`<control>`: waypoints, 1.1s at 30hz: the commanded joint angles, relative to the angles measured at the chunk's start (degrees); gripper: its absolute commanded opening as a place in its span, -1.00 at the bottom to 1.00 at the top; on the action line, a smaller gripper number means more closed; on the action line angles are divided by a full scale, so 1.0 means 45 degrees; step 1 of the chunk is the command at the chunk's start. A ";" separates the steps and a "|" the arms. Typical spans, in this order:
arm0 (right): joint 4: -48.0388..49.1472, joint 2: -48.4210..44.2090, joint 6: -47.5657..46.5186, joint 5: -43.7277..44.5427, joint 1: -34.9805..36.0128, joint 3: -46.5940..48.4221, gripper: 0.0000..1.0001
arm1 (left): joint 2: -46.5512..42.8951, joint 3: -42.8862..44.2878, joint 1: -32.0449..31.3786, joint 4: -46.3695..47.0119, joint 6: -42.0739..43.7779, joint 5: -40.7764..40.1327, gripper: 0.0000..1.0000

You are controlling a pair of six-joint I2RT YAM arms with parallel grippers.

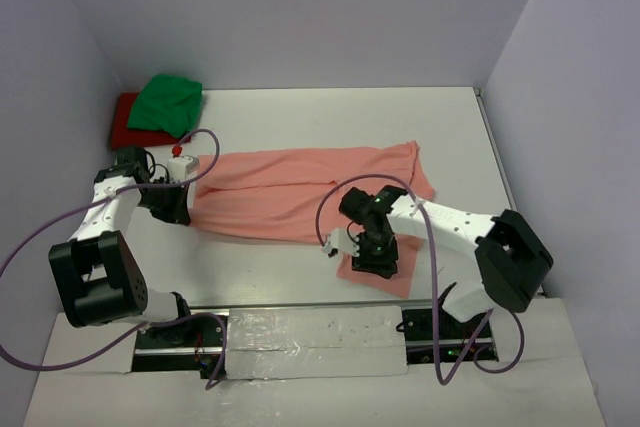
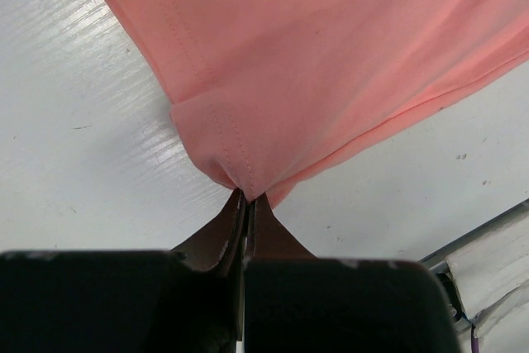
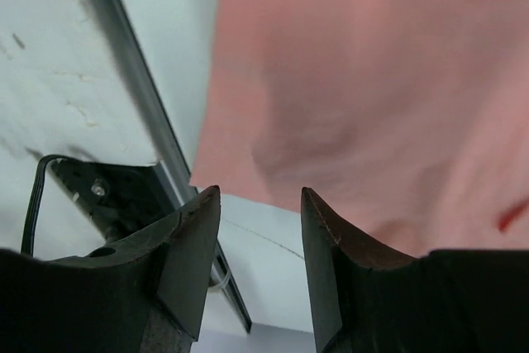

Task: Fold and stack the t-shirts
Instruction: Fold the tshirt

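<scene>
The salmon-pink t-shirt lies stretched across the middle of the table, bunched lengthwise. My left gripper is shut on its left edge; the left wrist view shows the hem pinched between the jaws. My right gripper is open and empty, above the shirt's near right corner; in the right wrist view the pink cloth lies just beyond the spread fingers. The green t-shirt lies folded on the red t-shirt at the far left corner.
Grey walls enclose the table on the left, back and right. A metal rail with taped cover runs along the near edge, also shown in the right wrist view. Purple cables loop off both arms.
</scene>
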 commanded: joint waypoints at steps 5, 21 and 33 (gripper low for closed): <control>-0.0592 0.1821 -0.0510 -0.0060 0.1250 0.0156 0.05 | -0.0035 0.0257 0.0022 -0.0076 0.0223 0.0359 -0.99; 0.2200 0.2603 0.0953 0.1834 0.2598 -0.0956 0.17 | 0.0375 0.0139 0.0022 0.0198 0.0204 0.0163 -1.00; 0.1812 0.2974 0.1423 0.1951 0.3379 -0.0958 0.14 | 0.0844 0.0491 0.0022 0.0237 0.0145 0.0047 -0.99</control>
